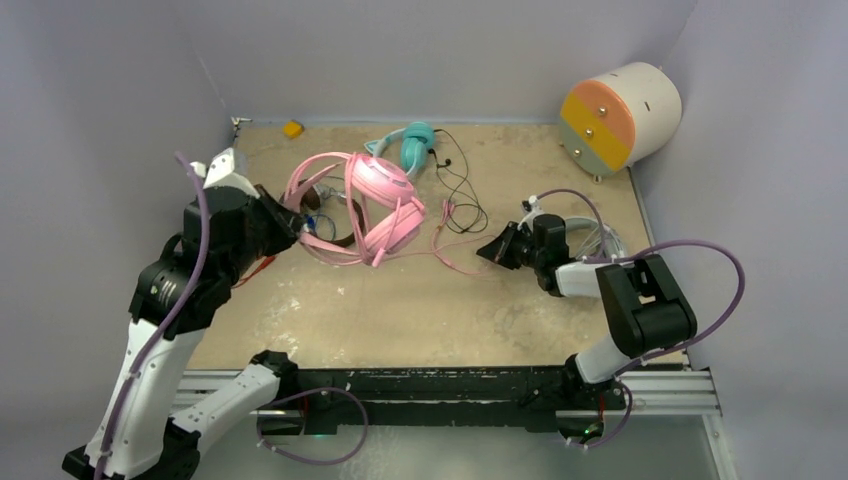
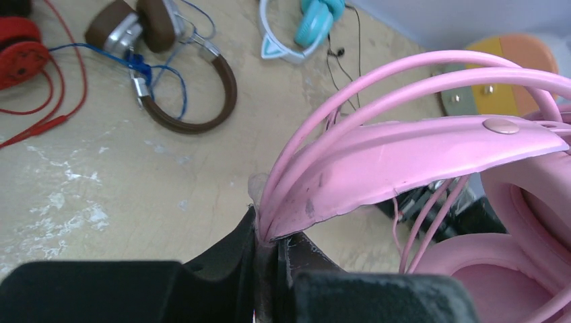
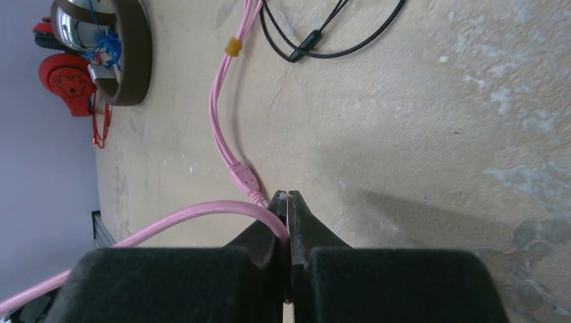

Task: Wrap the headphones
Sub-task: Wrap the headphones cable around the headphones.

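Headphones (image 2: pixel 404 151) clamped in left end effector (image 2: pixel 268 232); right end effector (image 3: pixel 288 202) pinching cable (image 3: pixel 202 210)

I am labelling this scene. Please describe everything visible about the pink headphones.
The pink headphones are over-ear, plastic-looking, with two thin headband tubes, a flat strap and padded cups. The left gripper is shut on the headband's end. Their thin pink cable runs across the table to the right gripper, shut on it.

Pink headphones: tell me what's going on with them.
The left pincer is shut on the headband of the pink headphones, while the right pincer is shut on their pink cable near its splitter. The cable is not yet wrapped. The brown headphones and teal headphones lie untouched on the table.
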Tool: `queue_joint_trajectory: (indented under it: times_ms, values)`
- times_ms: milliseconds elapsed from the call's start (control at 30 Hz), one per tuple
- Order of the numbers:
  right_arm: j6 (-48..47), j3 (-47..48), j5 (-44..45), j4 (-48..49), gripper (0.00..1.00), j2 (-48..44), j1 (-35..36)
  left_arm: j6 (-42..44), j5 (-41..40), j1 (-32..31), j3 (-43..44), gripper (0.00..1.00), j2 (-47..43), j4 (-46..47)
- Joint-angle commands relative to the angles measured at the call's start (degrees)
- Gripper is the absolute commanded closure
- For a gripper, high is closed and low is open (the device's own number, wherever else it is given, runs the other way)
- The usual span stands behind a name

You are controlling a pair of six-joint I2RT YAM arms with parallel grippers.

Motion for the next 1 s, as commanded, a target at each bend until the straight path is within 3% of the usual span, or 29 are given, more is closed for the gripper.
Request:
queue_joint_trajectory:
  times_ms: [0, 100, 333, 500, 567, 800, 967]
  values:
    - [1.75, -1.18, -4.55, 6.44, 1.00, 1.61, -0.38, -7.81, -12.46, 0.19, -2.00, 1.00, -5.10, 8.29]
    - [3.43, -1.59, -5.77, 9.39, 1.00, 3.18, -0.40, -10.11, -12.25, 0.19, -2.61, 1.00, -3.99, 11.50]
    - [4.38, -2.38, -4.83, 7.94, 1.00, 3.15, -0.39, -9.98, -1.68, 0.19, 1.86, 1.00, 1.63, 14.16]
    - [2.83, -0.74, -2.90, 1.37, 1.00, -0.78, -1.32, -2.92, 3.77, 0.19, 3.65, 1.00, 0.85, 12.49]
    - [1.82, 0.38, -2.07, -2.12, 1.00, -3.53, -1.77, 3.63, 7.25, 0.19, 3.55, 1.00, -0.76, 12.11]
    - [-3.76, 4.90, 3.10, -14.78, 1.00, -14.02, -2.13, 17.11, 31.65, 0.21, -1.88, 1.00, -6.13, 13.20]
    - [-7.62, 8.82, 4.77, -21.91, 1.00, -20.15, -2.39, 20.51, 29.95, 0.19, -5.84, 1.00, -4.66, 9.35]
